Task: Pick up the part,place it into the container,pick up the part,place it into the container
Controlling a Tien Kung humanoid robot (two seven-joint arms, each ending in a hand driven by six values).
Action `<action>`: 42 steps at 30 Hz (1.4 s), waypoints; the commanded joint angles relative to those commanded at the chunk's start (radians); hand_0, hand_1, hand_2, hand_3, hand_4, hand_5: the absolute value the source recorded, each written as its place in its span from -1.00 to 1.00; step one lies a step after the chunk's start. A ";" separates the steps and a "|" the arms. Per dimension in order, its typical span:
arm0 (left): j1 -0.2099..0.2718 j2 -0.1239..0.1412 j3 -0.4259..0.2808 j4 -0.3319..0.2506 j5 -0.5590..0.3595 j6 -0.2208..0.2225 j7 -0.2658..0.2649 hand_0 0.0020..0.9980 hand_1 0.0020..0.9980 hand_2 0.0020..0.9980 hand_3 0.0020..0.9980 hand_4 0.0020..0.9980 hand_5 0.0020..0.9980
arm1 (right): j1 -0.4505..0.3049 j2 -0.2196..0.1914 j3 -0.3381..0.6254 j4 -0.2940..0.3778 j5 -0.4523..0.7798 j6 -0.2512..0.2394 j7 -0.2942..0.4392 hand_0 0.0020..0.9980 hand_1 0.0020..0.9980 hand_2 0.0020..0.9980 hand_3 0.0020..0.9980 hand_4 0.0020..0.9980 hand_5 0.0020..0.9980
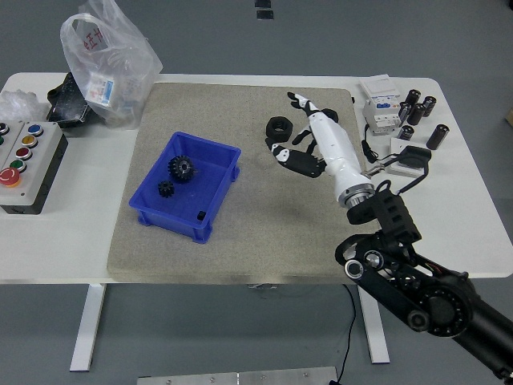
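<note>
The robot's right hand (pixel 309 140), white with black finger segments, is stretched out over the far right part of the grey mat (pixel 240 241), its fingers spread and relaxed with nothing in them. Its thumb (pixel 290 160) points toward the left, and the fingertips reach the far edge area of the mat. A black hex nut (pixel 278 127) lies on the mat just beside the hand's left side, near the thumb; whether the hand touches it cannot be told. A second nut seems to sit under the fingers, mostly hidden. The black right arm (pixel 417 281) comes in from the lower right corner.

The blue container (pixel 186 186) rests on the left half of the mat, well apart from the hand. Inside it lie 2 black gears: the larger one (pixel 179 168) toward the far side, the smaller one (pixel 166 189) just in front of it. A small black piece (pixel 200 215) sits by the container's near wall.

Off the mat, a grey control box (pixel 24 160) with coloured buttons stands at the left edge of the white table (pixel 473 216), a clear plastic bag (pixel 108 60) lies at the far left, and a circuit breaker (pixel 382 104), black cylinders (pixel 417 108) and a black adapter (pixel 410 156) are at the far right
</note>
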 joint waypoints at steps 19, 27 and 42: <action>0.000 0.015 -0.001 0.000 0.025 -0.007 -0.004 0.22 0.26 0.20 0.26 0.26 -0.47 | -0.265 0.033 0.362 -0.033 0.336 -0.003 0.250 -0.03 0.31 0.56 0.59 0.49 -0.26; 0.007 0.026 0.002 0.000 0.033 -0.010 -0.002 0.21 0.26 0.20 0.26 0.26 -0.47 | -0.277 0.038 0.385 -0.038 0.350 -0.004 0.266 -0.02 0.32 0.55 0.57 0.53 -0.19; 0.022 0.042 0.008 0.000 0.014 -0.009 -0.007 0.22 0.26 0.21 0.26 0.26 -0.47 | -0.293 0.053 0.412 -0.030 0.345 -0.006 0.280 -0.01 0.32 0.55 0.57 0.53 -0.20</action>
